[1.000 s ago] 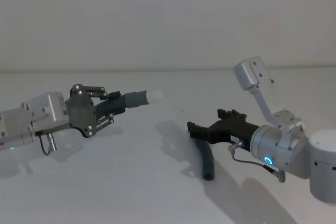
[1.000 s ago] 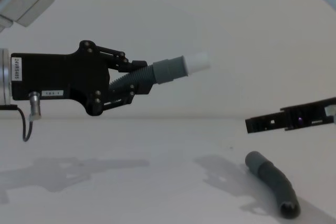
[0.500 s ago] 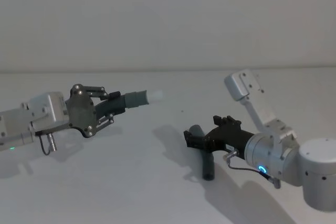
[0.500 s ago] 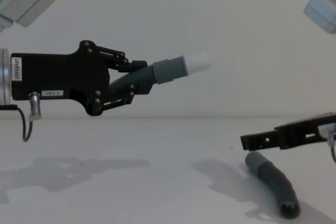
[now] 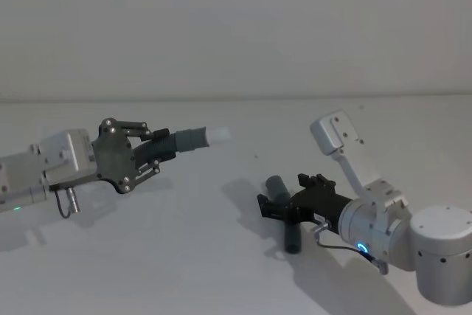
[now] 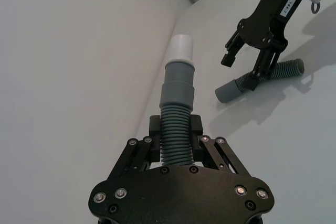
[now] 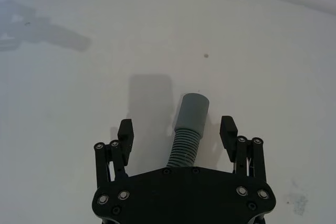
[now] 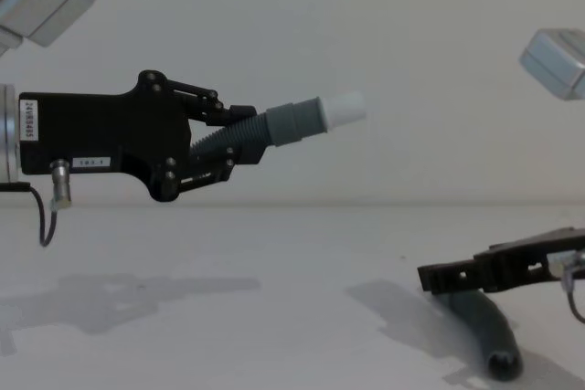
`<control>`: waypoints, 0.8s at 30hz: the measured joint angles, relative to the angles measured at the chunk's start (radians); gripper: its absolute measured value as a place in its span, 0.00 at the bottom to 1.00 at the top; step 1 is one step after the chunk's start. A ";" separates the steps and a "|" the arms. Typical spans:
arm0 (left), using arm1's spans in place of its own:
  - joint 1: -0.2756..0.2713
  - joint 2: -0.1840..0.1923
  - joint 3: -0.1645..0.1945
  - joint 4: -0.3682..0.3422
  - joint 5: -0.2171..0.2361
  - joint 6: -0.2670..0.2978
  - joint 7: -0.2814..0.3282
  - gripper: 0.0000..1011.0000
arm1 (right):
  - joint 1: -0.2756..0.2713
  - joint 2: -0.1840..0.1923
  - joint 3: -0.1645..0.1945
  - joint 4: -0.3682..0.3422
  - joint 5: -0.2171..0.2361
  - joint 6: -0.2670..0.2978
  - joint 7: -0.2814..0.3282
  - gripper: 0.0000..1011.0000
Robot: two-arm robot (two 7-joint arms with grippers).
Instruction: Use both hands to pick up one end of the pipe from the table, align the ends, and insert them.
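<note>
A: Where is the white-tipped hose piece [image 8: 292, 121]?
B: In the air above the bench [image 5: 184, 256]. The left gripper [image 8: 242, 137] has its fingers [image 6: 154, 129] closed on the ribbed middle, and the white tip [image 8: 345, 108] angles up towards the right arm's side
A: And the second hose piece [image 7: 185, 148]?
B: Lying on the bench. The right gripper [image 7: 177, 129] sits low over it, fingers spread wide, one either side of the ribs with a gap each side; the grey cuff [image 7: 192, 107] pokes out past the fingertips
</note>
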 joint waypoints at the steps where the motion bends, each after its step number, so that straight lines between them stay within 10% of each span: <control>1: 0.000 0.000 0.000 0.000 0.000 0.000 0.000 0.29 | 0.000 -0.003 0.002 0.005 0.000 0.000 0.000 0.99; 24: 0.000 0.000 0.000 0.000 0.000 0.000 0.000 0.29 | 0.002 -0.023 0.017 0.063 -0.010 -0.001 0.002 0.99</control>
